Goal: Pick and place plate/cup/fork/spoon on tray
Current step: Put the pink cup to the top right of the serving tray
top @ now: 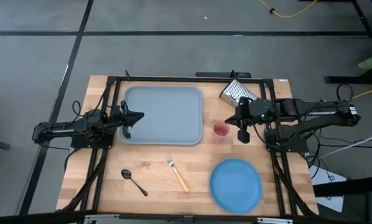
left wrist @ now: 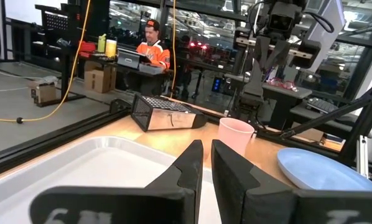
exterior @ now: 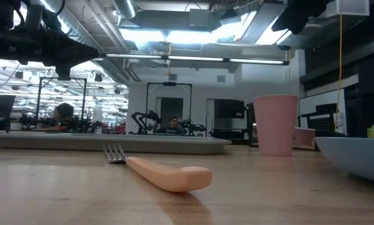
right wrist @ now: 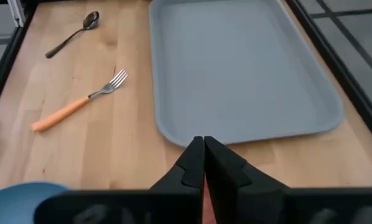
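Observation:
The grey-blue tray [top: 163, 115] lies flat at the far middle of the table, with nothing on it. The pink cup [top: 221, 129] stands upright just right of the tray. The blue plate [top: 236, 185] lies near the front right. The orange-handled fork [top: 178, 173] and the dark spoon [top: 134, 182] lie on the wood in front of the tray. My left gripper [top: 136, 116] is shut and empty above the tray's left edge. My right gripper [top: 231, 118] is shut and empty, raised just right of the cup. The right wrist view [right wrist: 203, 155] faces the tray [right wrist: 242, 68].
A metal box grater [top: 237, 93] lies on its side at the far right, behind the cup and close to my right arm. Black frame rails run along the table's left, right and far edges. Bare wood shows between the fork and the plate.

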### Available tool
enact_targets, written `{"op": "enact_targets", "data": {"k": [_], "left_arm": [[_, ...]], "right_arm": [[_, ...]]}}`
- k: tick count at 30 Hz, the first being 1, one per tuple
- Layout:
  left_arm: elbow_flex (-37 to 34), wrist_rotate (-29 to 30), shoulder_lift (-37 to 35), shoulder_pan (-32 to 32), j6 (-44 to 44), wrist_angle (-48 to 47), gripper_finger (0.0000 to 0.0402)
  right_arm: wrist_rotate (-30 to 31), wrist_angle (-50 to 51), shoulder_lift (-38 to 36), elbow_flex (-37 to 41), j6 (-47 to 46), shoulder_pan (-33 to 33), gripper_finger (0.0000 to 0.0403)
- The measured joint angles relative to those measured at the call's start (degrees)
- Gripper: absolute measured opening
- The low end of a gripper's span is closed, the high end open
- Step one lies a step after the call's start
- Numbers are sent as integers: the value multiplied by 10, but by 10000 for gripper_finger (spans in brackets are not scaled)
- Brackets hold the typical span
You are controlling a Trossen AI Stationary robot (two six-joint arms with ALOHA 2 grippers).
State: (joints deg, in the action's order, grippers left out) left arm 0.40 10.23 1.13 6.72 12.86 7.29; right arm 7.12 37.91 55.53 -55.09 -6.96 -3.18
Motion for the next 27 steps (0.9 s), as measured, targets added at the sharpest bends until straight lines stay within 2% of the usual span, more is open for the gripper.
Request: {"op": "enact_targets", "data": {"k": [6,8,11,16,18,21,27], "left_arm": [[0,8,0,0,0,0,27],[0,8,0,0,0,0,27],[0,8,0,0,0,-4,27],[0,8,0,0,1,-4,27],[0,8,0,0,1,-4,27],[0,13,0,0,1,-5,27],[0,14,0,0,1,-6,27]], "right_arm": [[0,12,0,0,-48,0,17],[18,13,0,0,-63,0,24],[42,28,0,0,-69,0,52],[77,77,8,0,-111,0,127],[63,96,12,2,-123,0,153],[9,88,20,20,-104,3,178],[5,28,36,71,-93,-5,190]]}}
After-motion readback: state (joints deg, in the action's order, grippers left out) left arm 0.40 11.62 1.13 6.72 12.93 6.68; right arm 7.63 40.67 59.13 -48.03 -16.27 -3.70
